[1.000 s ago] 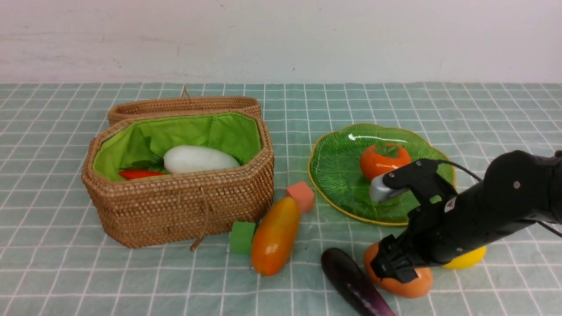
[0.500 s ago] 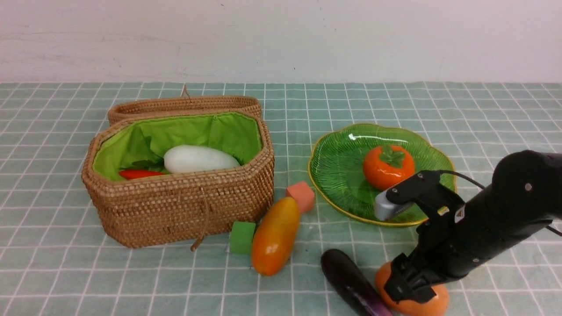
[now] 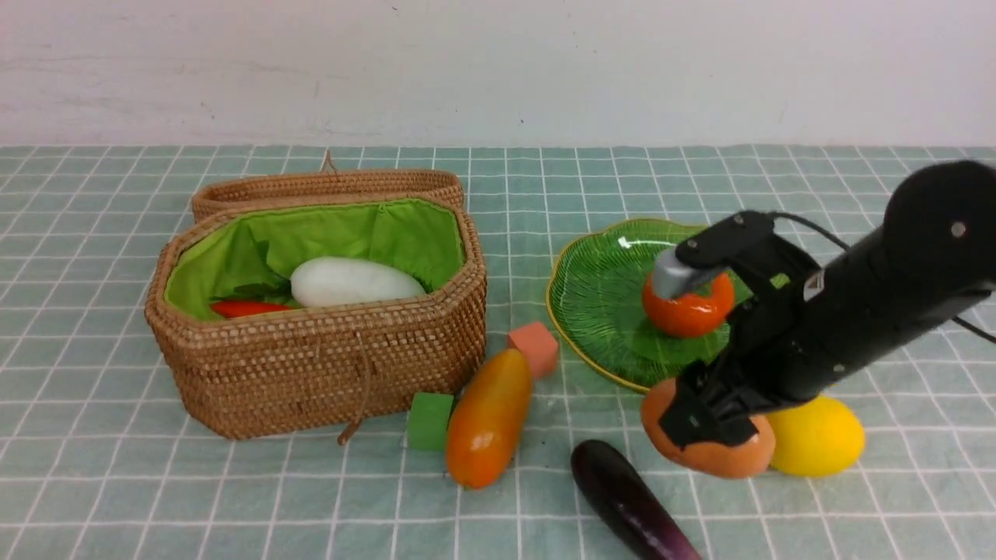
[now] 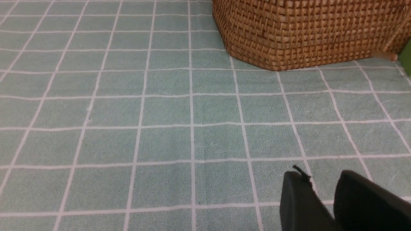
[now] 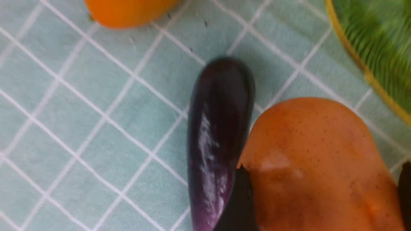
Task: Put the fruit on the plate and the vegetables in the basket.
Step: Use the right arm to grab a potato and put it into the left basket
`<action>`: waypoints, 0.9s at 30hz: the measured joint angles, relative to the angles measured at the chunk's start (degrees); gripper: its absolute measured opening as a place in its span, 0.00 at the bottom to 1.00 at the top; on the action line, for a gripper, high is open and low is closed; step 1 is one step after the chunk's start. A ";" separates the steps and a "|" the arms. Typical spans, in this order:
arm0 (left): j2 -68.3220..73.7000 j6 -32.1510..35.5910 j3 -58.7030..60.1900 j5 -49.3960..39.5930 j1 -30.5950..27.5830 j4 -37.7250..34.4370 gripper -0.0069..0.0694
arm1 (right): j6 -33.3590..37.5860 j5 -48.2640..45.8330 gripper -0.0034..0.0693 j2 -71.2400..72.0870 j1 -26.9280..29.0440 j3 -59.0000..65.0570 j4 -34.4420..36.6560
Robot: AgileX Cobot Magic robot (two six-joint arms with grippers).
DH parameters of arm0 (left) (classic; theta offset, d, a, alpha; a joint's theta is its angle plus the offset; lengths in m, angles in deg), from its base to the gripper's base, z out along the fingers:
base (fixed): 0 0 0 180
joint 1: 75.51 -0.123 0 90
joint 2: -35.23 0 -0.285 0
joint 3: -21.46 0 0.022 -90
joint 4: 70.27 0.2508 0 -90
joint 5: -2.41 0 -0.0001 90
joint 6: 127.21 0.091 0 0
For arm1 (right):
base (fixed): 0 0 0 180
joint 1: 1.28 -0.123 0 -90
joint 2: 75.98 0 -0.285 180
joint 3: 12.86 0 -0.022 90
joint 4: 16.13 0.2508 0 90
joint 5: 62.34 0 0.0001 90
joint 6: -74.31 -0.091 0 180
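My right gripper (image 3: 700, 416) (image 5: 322, 179) is shut on the tan-orange potato (image 3: 720, 455) (image 5: 305, 134) and holds it off the cloth, between the dark purple eggplant (image 3: 626, 498) (image 5: 218, 128) and the yellow lemon (image 3: 817, 435). The persimmon (image 3: 689, 311) sits on the green plate (image 3: 599, 295) (image 5: 379, 41), partly behind the arm. The mango (image 3: 489, 416) (image 5: 128, 11) lies in front of the wicker basket (image 3: 311, 365) (image 4: 305, 32). Inside the basket are the white radish (image 3: 350, 281) and a red pepper (image 3: 245, 309). My left gripper (image 4: 321, 176) hangs open and empty over bare cloth near the basket.
A salmon cube (image 3: 534, 348) and a green cube (image 3: 429, 420) flank the mango. The basket's lid (image 3: 327, 187) leans behind the basket. My right arm crosses in front of the plate's right side.
My right gripper has risen with the potato, lifting it off the cloth and slightly left. The lemon, mostly hidden behind the arm before, now shows in full.
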 joint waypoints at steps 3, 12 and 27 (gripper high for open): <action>0.00 0.00 0.00 0.00 0.00 0.00 0.33 | 0.00 -4.57 0.82 -1.05 -0.91 -9.58 0.33; 0.00 0.00 0.00 0.00 0.00 0.00 0.33 | 2.69 -3.90 0.82 -12.11 -8.27 -34.87 10.31; 0.00 0.00 0.00 0.00 0.00 0.00 0.36 | 14.84 21.88 0.82 -29.67 -15.21 -40.99 27.53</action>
